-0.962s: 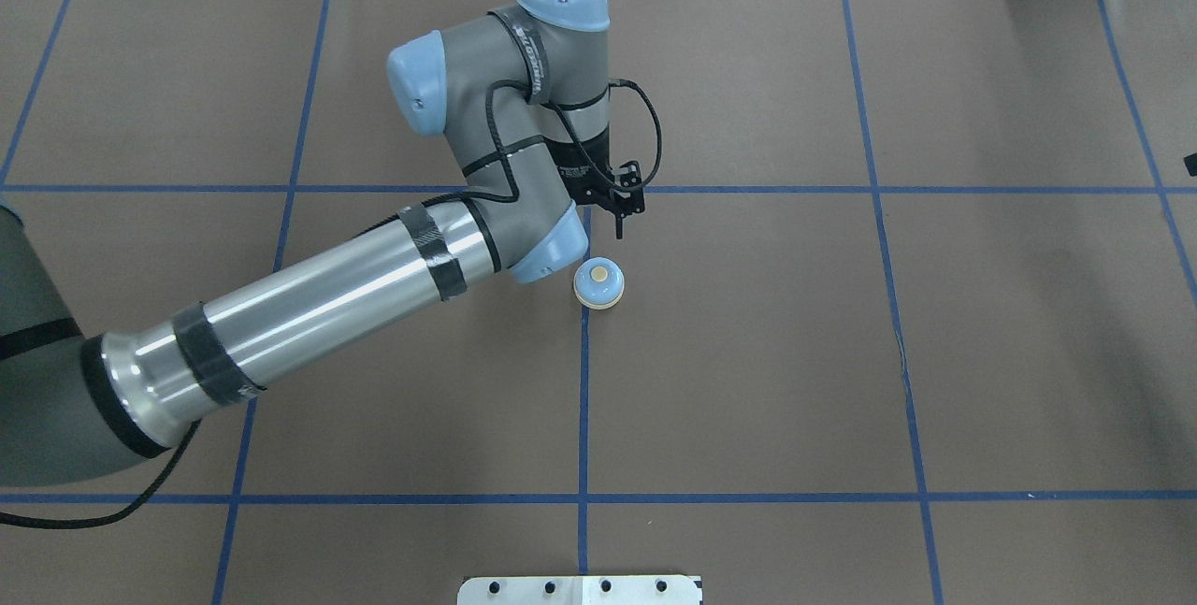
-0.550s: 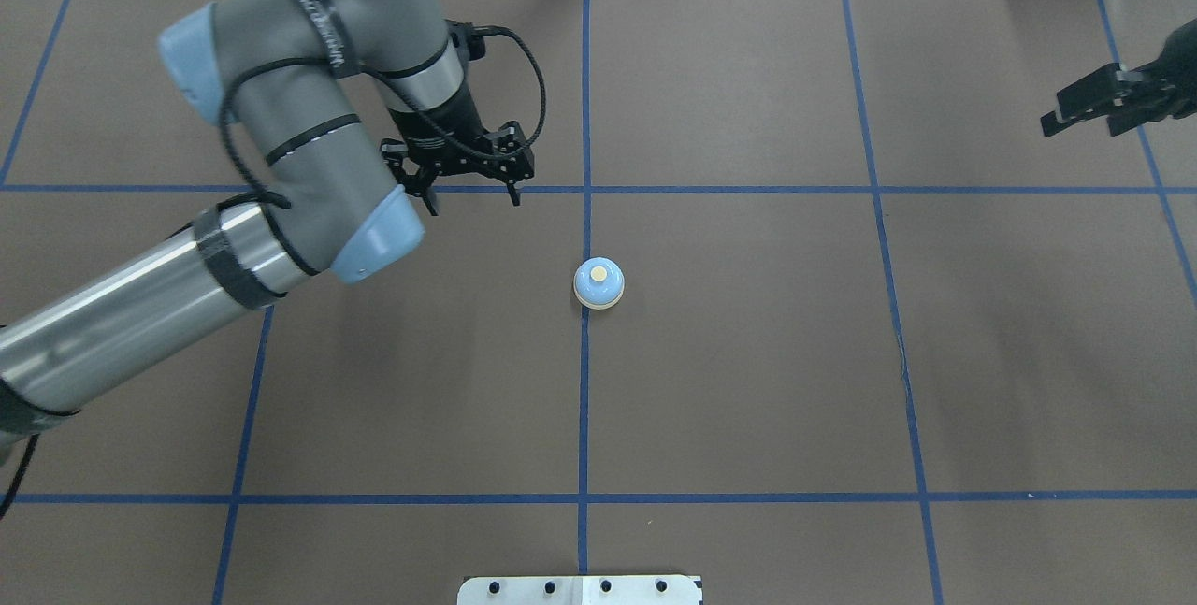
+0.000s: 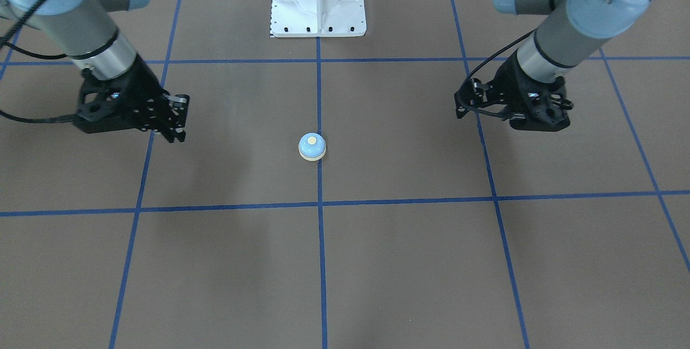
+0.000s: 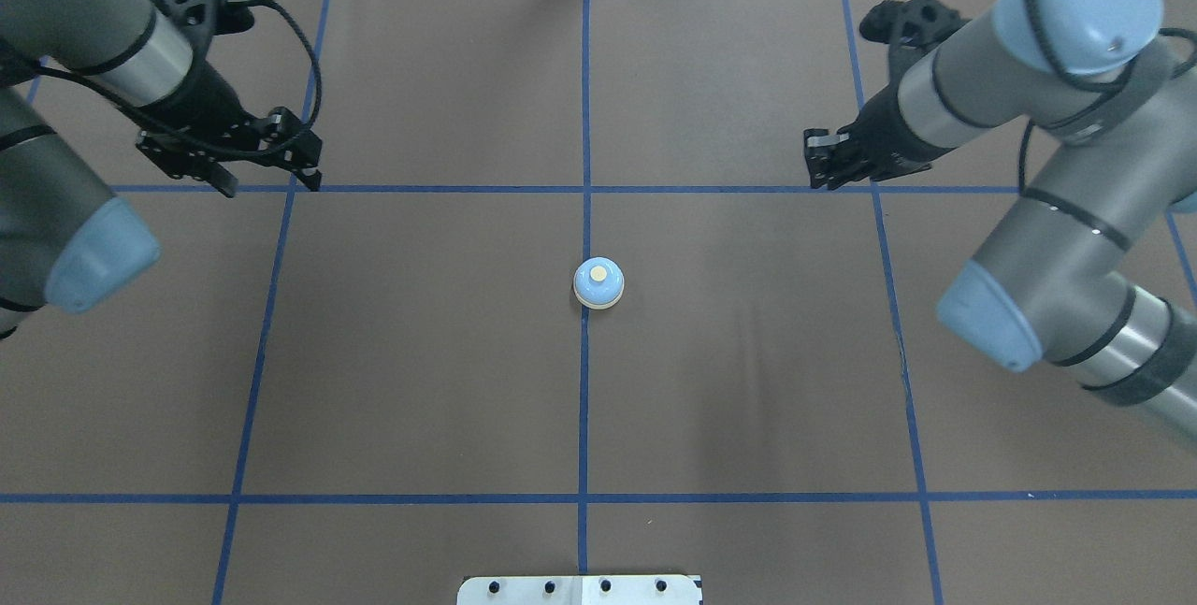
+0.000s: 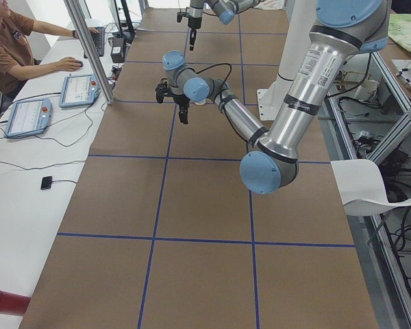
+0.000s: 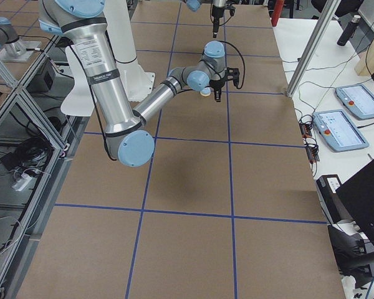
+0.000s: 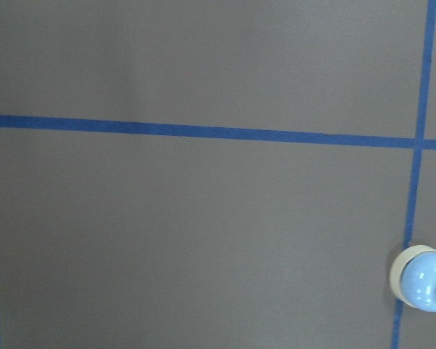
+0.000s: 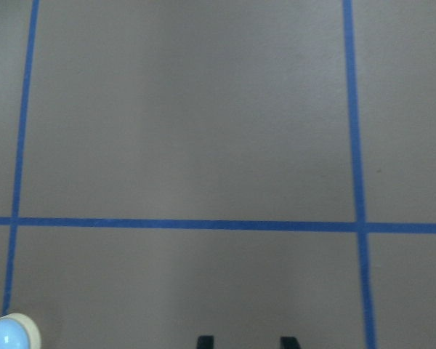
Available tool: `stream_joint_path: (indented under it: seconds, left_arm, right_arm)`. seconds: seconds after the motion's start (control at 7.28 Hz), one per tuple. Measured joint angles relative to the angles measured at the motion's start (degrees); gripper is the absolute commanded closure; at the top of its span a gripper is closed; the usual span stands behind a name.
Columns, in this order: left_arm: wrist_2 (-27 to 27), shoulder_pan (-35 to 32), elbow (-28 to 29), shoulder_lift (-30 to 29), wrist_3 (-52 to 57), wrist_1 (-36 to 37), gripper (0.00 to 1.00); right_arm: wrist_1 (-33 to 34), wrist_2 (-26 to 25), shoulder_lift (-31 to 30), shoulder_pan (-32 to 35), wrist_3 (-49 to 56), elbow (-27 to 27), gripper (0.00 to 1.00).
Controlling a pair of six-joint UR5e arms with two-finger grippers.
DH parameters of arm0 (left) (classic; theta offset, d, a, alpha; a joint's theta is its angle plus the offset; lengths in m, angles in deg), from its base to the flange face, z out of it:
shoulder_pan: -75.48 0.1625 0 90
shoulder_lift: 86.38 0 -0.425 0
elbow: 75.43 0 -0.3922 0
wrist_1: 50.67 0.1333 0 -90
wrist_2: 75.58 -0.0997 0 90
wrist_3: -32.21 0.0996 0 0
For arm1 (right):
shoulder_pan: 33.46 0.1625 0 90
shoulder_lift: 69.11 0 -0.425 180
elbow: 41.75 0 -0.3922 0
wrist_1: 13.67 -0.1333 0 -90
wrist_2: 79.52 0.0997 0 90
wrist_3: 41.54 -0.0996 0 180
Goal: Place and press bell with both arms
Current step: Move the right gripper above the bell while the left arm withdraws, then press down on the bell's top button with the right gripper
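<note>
Two pincers, both empty. Left pincer (image 4: 271, 184) spread, above counter (image 4: 748, 381); its fingers out of frame in own wrist view. Right pincer (image 4: 815, 161) partly open; two fingertips (image 8: 205, 340) poke in at bottom edge of its wrist view. Bell (image 4: 598, 283) upright on counter between pincers, well apart from each, on blue tape line (image 4: 584, 418). Left-side view: bell mostly hidden behind left arm (image 5: 233, 118); right wrist view cuts it at corner.

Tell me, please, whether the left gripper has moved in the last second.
Yes. The left gripper has swung leftward in the overhead view, away from the bell and centre line, to the next blue line.
</note>
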Motion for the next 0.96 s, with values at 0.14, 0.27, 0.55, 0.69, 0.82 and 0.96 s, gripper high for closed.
stream_joint_path:
  seconds: [0.14, 0.27, 0.55, 0.69, 0.82, 0.96]
  left_arm:
    - [-0.1, -2.12, -1.37, 2.82, 3.22, 0.0, 0.02]
    - [-0.17, -4.36, -2.02, 5.1, 6.59, 0.0, 0.02]
    - [-0.24, -7.75, -2.66, 8.68, 12.38, 0.06, 0.02]
    - [-0.39, -8.42, -2.78, 9.35, 13.42, 0.08, 0.01]
    - [-0.6, -8.68, -2.84, 9.63, 13.8, 0.09, 0.01]
    - [-0.69, -8.75, -2.98, 9.84, 13.9, 0.09, 0.01]
  right_arm:
    - [2.86, -1.14, 4.65, -3.55, -3.4, 2.33, 1.0]
    - [4.46, -1.73, 9.8, -6.39, -7.9, 6.03, 1.0]
    - [5.27, -2.55, 18.03, -10.4, -14.37, 14.03, 1.0]
    - [5.28, -3.12, 19.77, -11.92, -16.05, 15.97, 1.0]
    - [5.15, -4.07, 20.68, -12.91, -16.88, 17.45, 1.0]
    - [4.73, -4.96, 21.57, -13.4, -17.16, 19.21, 1.0]
